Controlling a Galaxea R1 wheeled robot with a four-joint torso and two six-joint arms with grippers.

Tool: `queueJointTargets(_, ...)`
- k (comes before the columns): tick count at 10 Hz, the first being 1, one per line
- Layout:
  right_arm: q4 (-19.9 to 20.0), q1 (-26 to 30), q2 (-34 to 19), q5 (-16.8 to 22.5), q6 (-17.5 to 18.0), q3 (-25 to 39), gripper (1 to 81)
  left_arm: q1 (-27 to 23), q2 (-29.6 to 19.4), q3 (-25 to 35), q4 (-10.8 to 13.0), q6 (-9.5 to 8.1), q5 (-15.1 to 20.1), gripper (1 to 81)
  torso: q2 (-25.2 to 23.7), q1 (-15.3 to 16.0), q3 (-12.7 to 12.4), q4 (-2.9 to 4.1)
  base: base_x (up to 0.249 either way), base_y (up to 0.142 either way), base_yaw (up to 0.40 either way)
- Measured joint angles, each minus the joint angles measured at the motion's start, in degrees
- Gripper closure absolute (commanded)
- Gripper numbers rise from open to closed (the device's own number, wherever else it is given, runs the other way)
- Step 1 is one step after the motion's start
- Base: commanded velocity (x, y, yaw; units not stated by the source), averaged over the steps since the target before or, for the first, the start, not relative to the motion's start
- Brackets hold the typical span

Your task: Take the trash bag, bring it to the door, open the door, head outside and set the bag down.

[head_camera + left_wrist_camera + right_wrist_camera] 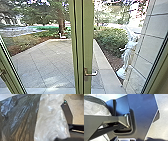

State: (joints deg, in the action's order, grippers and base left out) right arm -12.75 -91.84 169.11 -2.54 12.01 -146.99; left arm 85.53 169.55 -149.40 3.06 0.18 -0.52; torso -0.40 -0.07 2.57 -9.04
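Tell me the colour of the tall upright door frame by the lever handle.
Olive green; the tall upright door frame shows best in the head view.

A building's glazed doorway facing a landscaped garden: beyond the lever door handle (90,73) lie stone paving (47,63), a clipped hedge (111,41) and a white statue (128,51).

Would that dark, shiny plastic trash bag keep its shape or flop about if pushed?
The dark, shiny plastic trash bag would probably flop and sag, as its thin-looking skin is full of creases. Its glossy surface might feel slippery. Its weight I cannot judge.
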Motion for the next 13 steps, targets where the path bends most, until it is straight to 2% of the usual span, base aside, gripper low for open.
queueJointTargets(13, 0.0, 0.1, 0.3, -0.1, 0.0, 0.0, 1.0, 0.0, 0.0, 0.0, 0.4, 0.00, 0.1, 81.1, 0.0, 0.0, 0.0, 0.00, 0.000, 0.000, 0.202)
